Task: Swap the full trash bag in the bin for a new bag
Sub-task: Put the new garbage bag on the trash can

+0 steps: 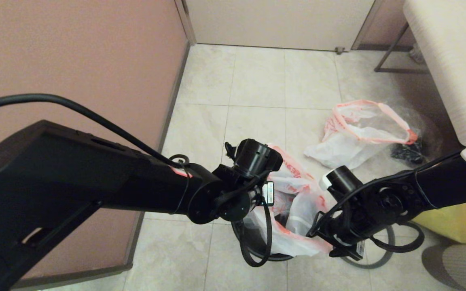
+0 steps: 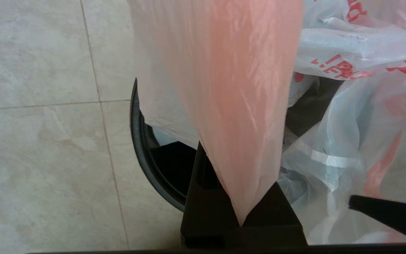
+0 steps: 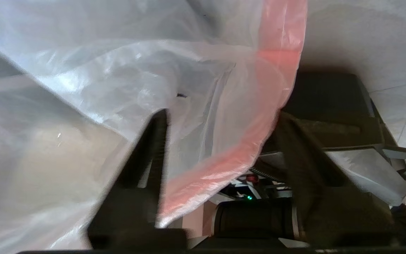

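The black bin stands on the tiled floor with the full trash bag in it. Its film is translucent white with a pink-red rim and red printing, and a clear bottle shows through it. My left gripper is shut on a pulled-up stretch of the pink rim above the bin's edge. My right gripper is at the bag's opposite side, open, with the rim and film hanging between its fingers. The new bag lies limp on the floor further back right.
A thin grey hoop lies on the floor by my right wrist. A clear bag with black stuff sits beside the new bag. A yellow bag and a pale bench are at the right, and a wall runs along the left.
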